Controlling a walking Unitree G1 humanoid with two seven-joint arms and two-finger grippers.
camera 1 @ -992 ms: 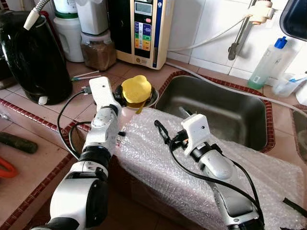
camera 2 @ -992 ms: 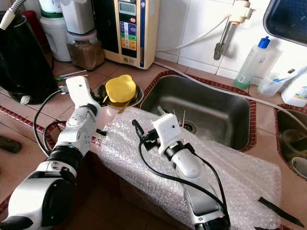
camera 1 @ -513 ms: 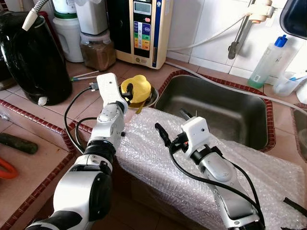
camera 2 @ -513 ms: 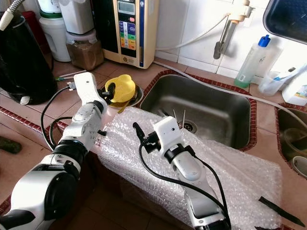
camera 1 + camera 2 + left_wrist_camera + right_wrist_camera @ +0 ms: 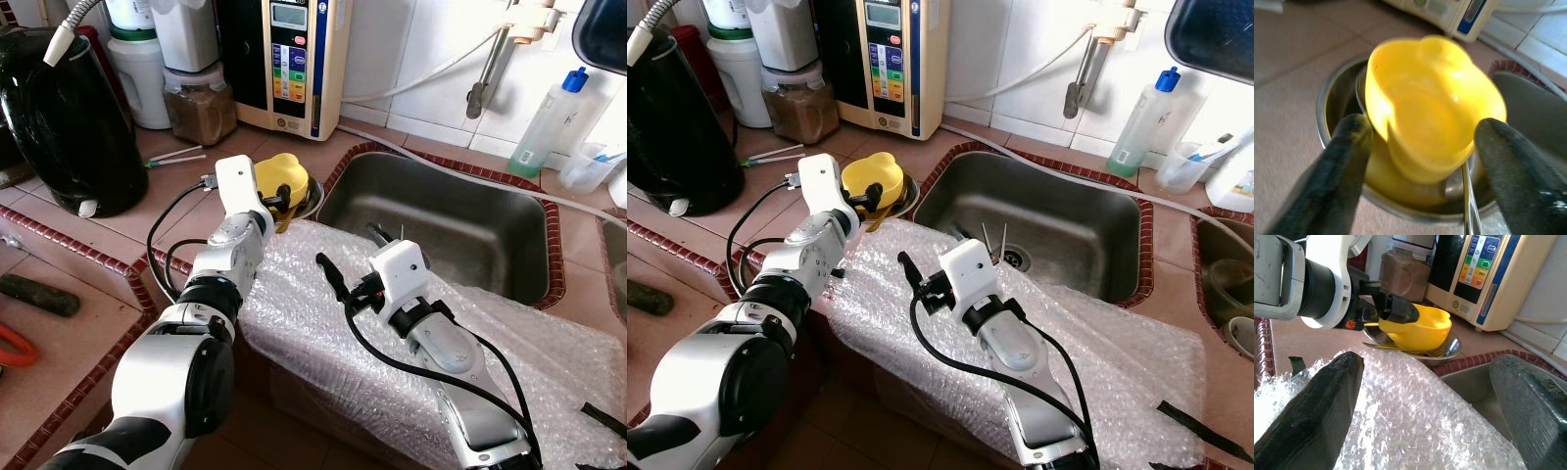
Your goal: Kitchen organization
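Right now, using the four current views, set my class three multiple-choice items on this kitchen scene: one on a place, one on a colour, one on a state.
1. Where does the yellow plastic cup sit?
A. In a round steel bowl beside the sink
B. Inside the steel sink basin
C. On the bubble wrap

2. What colour is the cap of the clear squeeze bottle behind the sink?
A. Red
B. Blue
C. Green

3. How does the left end effector stand?
A. Shut on a spoon
B. Open, one finger on each side of the cup
C. Resting in the sink

Key: 1 A, the left wrist view shows the cup in the bowl on the tiled counter. 2 B, the cap is blue in both eye views. 3 B, the black fingers flank the cup with gaps showing.
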